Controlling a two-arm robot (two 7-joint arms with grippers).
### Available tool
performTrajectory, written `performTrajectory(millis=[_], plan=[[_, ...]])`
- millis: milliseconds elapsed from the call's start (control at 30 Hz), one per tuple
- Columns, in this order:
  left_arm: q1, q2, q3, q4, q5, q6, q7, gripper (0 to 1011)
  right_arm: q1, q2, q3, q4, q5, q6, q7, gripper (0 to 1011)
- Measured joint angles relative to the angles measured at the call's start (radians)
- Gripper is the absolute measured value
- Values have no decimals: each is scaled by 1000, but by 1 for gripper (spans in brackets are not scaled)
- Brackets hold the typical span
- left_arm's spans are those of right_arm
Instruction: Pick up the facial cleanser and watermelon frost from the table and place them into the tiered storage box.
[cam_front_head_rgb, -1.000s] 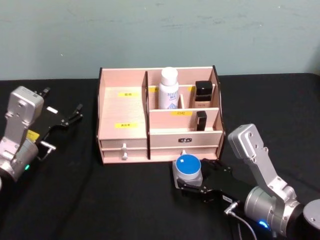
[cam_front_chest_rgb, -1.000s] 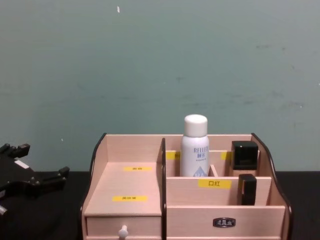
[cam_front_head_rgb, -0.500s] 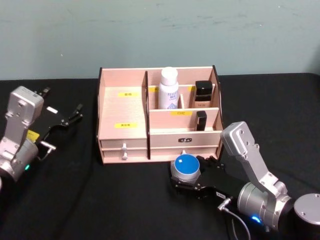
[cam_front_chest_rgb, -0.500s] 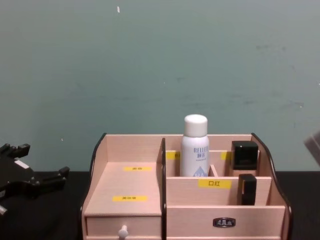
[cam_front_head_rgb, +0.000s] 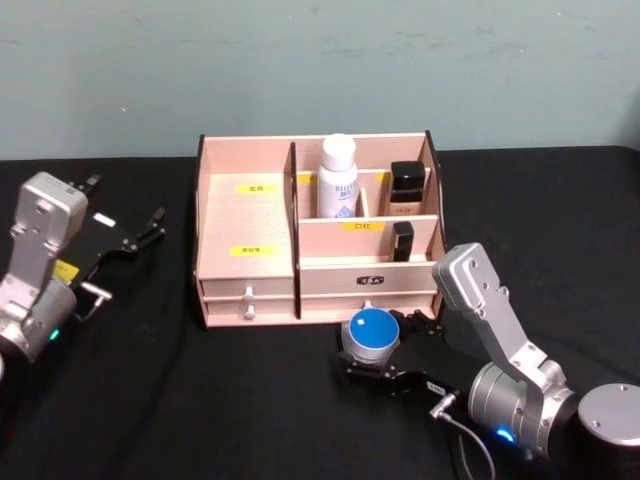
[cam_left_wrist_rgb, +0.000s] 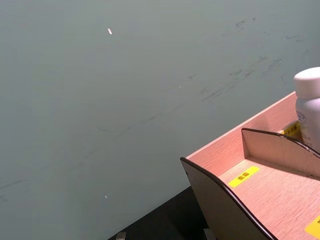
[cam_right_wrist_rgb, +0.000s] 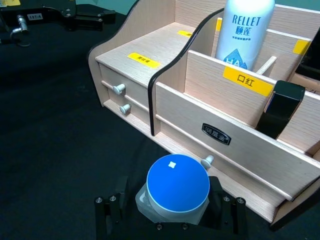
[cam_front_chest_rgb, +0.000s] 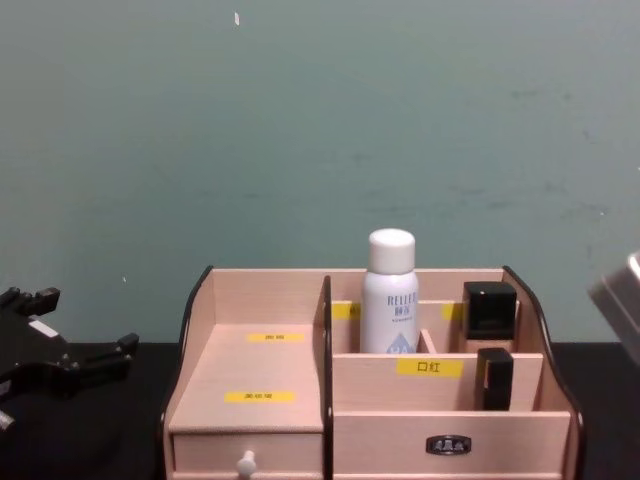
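A black-covered table (cam_front_head_rgb: 230, 400) spans the scene. The tiered storage box (cam_front_head_rgb: 245, 270) stands on it toward the back, with its small drawers facing the robot. The right arm reaches in from the near right. The right gripper (cam_front_head_rgb: 374, 354) is just in front of the box's right half, its black fingers (cam_right_wrist_rgb: 111, 207) open on either side of a blue-lidded jar (cam_front_head_rgb: 371, 330). The left gripper (cam_front_head_rgb: 155, 225) rests well to the left of the box, fingers apart and holding nothing. A white bottle (cam_front_head_rgb: 338, 178) stands upright in the box's rear tier, just right of the tall divider. Its cap is up and its long axis is vertical. The jar is squat and also upright, with its round blue lid facing straight up and its short axis vertical. It sits just in front of the small knob (cam_right_wrist_rgb: 206, 161) on the lower right drawer and does not touch the box. Whether its base rests on the cloth or is raised a little cannot be told from these angles, and its label is hidden, so I cannot say which product it is. Two black cases stand on end to the right of the bottle, the larger one (cam_front_head_rgb: 405, 187) in the rear tier and a slimmer one (cam_front_head_rgb: 403, 240) in the step below. Yellow labels (cam_front_head_rgb: 250, 250) mark the compartments.
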Motion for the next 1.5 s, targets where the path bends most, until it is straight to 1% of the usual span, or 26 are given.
performTrajectory(millis=[200, 400, 567, 667, 700, 800, 1333, 1500], plan=[[0, 0, 0, 0, 0, 0, 0, 1001, 4, -1, -5, 3, -14, -8, -3, 1003], [0, 0, 0, 0, 0, 0, 0, 1001, 3, -1, -4, 3, -14, -8, -3, 995], [0, 0, 0, 0, 0, 0, 0, 1001, 3, -1, -4, 3, -13, -8, -3, 872], [0, 0, 0, 0, 0, 0, 0, 1001, 3, 0, -4, 3, -12, -8, -3, 823], [0, 0, 0, 0, 0, 0, 0, 1001, 3, 0, -4, 3, -12, -8, -3, 768], [0, 0, 0, 0, 0, 0, 0, 1001, 2, 0, -3, 3, -11, -8, -3, 718], [0, 0, 0, 0, 0, 0, 0, 1001, 2, 0, -2, 2, -10, -7, -3, 713], [0, 0, 0, 0, 0, 0, 0, 1001, 2, 3, -1, -1, -11, -24, 3, 715]])
